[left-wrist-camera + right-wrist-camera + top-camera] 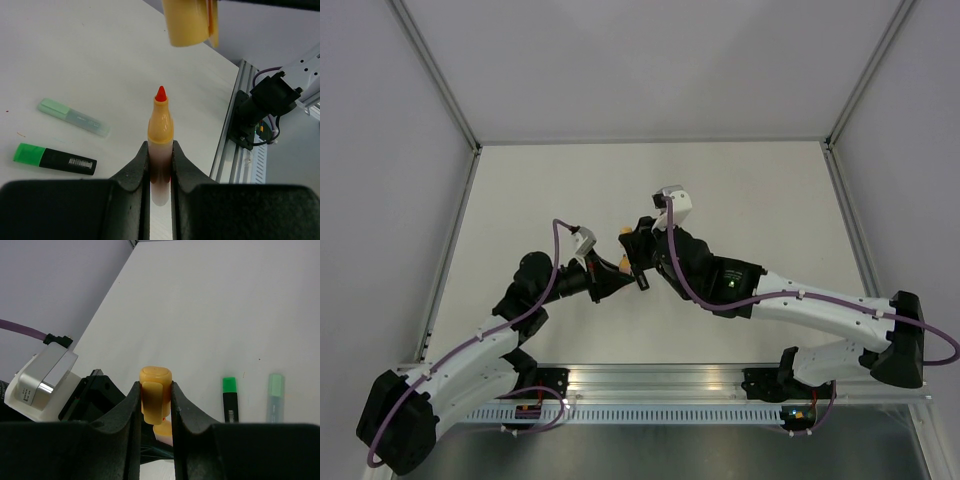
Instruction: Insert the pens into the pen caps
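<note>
Left hand (pixel 160 149) is clamped on the orange pen (pixel 160 125), whose red tip is near the orange cap (pixel 187 22). That cap is pinched in the right hand (pixel 155 387) just beyond the tip, not yet touching or lined up for joining. A black pen (pixel 55 159) and a pale green piece (pixel 74 117) are seen lying on the counter (pixel 75 50).

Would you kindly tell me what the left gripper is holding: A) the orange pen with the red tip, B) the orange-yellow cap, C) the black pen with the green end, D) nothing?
A: the left gripper is shut on the orange pen, red tip bare, while the black pen lies on the table.
</note>
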Motion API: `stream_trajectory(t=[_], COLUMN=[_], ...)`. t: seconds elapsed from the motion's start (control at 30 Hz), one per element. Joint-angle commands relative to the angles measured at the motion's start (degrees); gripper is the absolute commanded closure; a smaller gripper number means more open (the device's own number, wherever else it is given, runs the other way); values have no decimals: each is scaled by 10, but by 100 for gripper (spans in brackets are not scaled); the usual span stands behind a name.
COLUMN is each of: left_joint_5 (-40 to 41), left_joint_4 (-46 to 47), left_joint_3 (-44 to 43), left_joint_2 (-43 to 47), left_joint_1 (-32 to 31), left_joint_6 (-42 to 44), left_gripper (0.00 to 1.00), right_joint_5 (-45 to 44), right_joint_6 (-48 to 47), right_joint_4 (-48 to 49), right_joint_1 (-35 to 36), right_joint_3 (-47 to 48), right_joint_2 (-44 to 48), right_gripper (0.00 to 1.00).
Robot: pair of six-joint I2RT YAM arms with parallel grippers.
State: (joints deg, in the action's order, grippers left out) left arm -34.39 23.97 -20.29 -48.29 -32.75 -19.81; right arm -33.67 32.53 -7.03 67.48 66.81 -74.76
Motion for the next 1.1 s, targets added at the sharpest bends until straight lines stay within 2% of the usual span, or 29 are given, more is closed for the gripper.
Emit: stream_trajectory(t=[0.0,0.43,0.77,0.97,1.07], left_joint_5=[11,15,50,49,49], left_joint_4=[12,6,-6,-5,-3], left_joint_3=[-22,-22,-14,-12,-12], left_joint_2=[10,15,46,49,50], left_joint_1=[0,-1,-1,0,0], left_joint_6=[0,4,4,7,5], left_gripper=[98,98,98,98,98], right_joint_5=[-39,-61,-144,-166,-183], right_joint_6=[-4,2,22,38,50], right_joint_4=[11,21,16,11,17], right_joint_1=[7,31,80,107,118], right_joint_3=[-5,-13,-42,-35,-49], right_joint_2=[-8,-41,-60,-91,-85], right_gripper=[100,100,100,92,85])
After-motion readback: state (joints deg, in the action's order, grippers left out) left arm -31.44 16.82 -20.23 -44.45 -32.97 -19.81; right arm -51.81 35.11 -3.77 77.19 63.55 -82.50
